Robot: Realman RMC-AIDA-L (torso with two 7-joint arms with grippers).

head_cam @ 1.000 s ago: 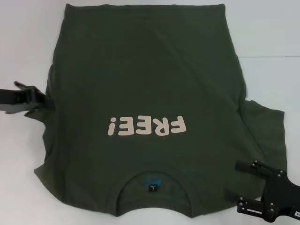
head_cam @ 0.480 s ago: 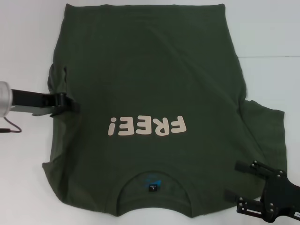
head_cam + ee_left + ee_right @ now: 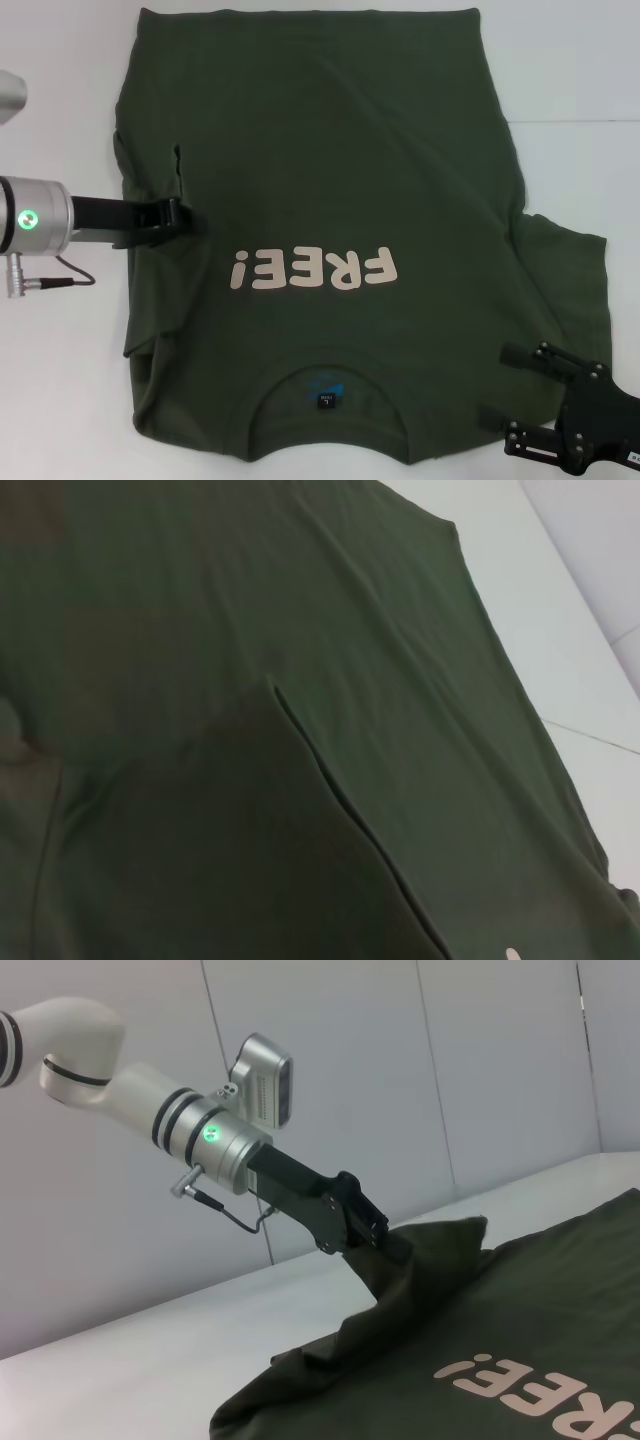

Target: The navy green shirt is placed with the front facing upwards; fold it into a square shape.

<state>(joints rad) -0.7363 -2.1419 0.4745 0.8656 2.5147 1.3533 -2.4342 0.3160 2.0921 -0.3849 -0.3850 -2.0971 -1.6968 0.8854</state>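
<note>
The navy green shirt [image 3: 330, 200] lies flat on the white table [image 3: 570, 60] with its front up. The pale "FREE!" letters [image 3: 312, 270] are easy to see, and the blue neck label [image 3: 325, 388] sits just below them in the head view, on the robot's near side.

The fold has only just begun. To the left of the letters, the sleeve edge is lifted off the table and pulled in over the shirt's body. The left gripper [image 3: 180, 218] is pinched shut on that cloth, and the right wrist view shows the fabric [image 3: 420, 1245] hanging up from its fingers like a small tent. To the right of the letters, the other sleeve [image 3: 570, 270] is spread out flat and not folded. The bottom hem [image 3: 310, 12], far above the letters, is not folded up either.

The right gripper [image 3: 505, 385] waits low, to the right of the neck label, beside the shirt's edge. Its fingers are spread wide and hold nothing. Most of the folding is left to do.
</note>
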